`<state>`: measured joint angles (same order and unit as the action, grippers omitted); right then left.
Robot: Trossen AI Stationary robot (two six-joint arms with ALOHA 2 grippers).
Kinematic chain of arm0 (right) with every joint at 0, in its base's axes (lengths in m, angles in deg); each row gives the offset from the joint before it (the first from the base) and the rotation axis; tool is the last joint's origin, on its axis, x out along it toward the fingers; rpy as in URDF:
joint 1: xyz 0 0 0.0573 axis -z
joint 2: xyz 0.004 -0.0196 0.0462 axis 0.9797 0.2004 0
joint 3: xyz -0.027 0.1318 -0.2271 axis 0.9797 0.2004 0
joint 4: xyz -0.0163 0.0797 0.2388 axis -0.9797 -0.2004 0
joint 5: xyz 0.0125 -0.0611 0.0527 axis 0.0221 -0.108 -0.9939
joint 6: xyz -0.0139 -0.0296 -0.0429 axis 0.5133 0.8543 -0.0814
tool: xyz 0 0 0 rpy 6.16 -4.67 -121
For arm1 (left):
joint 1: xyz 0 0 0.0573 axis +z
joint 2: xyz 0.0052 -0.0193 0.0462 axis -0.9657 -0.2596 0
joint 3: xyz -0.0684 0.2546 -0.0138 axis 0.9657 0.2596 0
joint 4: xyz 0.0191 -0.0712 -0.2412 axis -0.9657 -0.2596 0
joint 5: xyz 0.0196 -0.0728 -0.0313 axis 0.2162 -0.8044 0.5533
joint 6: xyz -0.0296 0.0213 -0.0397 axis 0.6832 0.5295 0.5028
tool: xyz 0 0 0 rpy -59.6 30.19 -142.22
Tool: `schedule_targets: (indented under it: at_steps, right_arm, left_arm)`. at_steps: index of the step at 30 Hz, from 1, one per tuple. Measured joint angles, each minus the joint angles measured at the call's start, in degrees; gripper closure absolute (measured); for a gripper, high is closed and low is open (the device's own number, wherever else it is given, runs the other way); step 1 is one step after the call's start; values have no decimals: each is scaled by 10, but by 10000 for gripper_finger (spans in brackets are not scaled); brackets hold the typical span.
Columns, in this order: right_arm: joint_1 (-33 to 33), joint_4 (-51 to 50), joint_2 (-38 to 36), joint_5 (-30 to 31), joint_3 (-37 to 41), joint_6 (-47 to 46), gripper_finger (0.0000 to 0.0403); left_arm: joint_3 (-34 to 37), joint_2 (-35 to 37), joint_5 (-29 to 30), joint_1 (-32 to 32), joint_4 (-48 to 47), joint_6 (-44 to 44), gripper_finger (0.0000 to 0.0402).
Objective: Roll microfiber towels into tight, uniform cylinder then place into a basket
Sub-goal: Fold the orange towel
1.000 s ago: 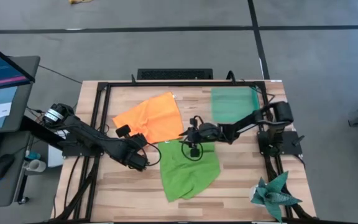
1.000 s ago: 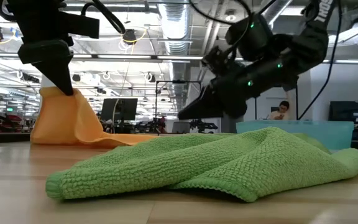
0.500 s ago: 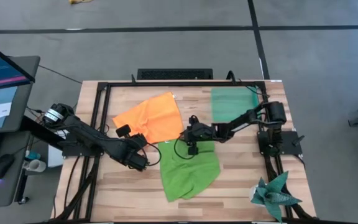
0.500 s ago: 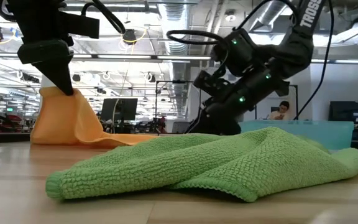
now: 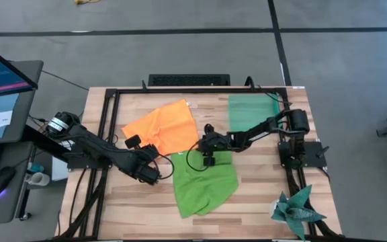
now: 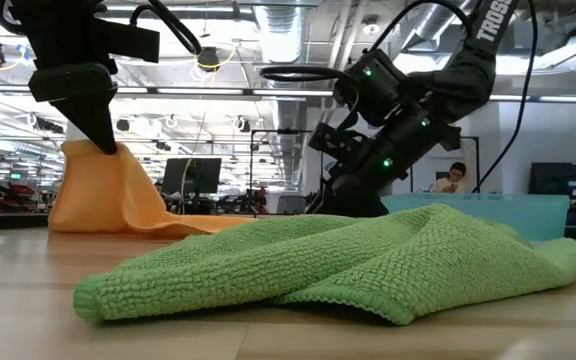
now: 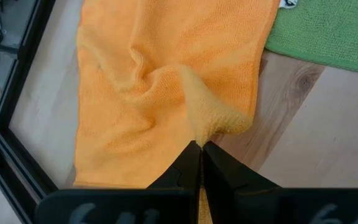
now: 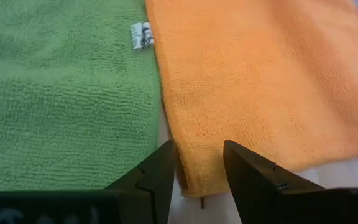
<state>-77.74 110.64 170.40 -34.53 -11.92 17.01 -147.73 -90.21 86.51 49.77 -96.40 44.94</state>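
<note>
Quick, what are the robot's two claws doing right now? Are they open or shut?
Left gripper: shut, pinching a corner of the orange towel and lifting it.
Right gripper: open, holding nothing, over the orange towel's edge beside the green towel.

The orange towel is soft, matt cloth with a fine looped nap, and the green towel touching its edge shows a coarser, pebbled weave with a small white label sewn on. Both lie on a table of pale, smooth wood planks with a slight sheen, framed by matt black metal rails; beside the green towel the basket looks like translucent, smooth plastic
</note>
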Motion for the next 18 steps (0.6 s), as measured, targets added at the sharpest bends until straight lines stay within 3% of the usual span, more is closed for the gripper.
schedule_targets:
  at_steps: [12, 18]
  right_arm:
    - [13, -63, 0, 31, -30, 3, 246]
    - [17, -65, 0, 28, -30, -19, 281]
  left_arm:
    - [0, 0, 0, 0, 0, 0, 400]
    - [0, 0, 11, 0, 0, -1, 400]
